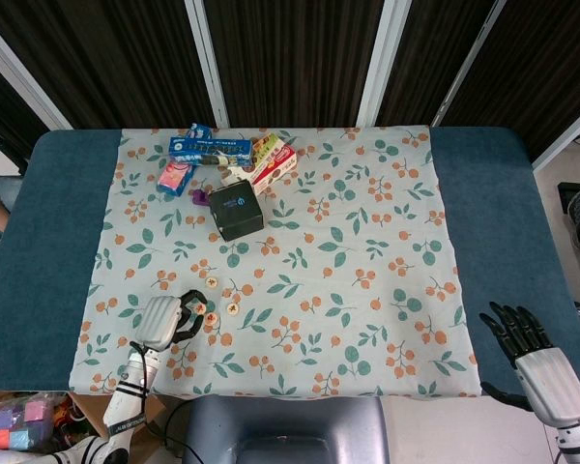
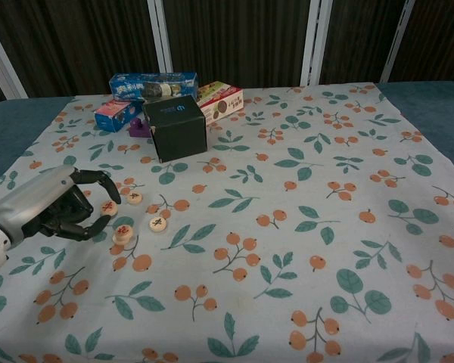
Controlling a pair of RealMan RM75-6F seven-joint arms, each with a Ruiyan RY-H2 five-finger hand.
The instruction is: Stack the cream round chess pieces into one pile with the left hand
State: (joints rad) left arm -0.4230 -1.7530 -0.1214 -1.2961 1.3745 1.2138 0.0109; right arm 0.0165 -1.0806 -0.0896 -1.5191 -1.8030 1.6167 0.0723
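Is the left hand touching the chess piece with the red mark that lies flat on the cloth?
Apart. In the chest view, the left hand holds another piece in its fingers, and cloth shows between them and the red-marked piece.
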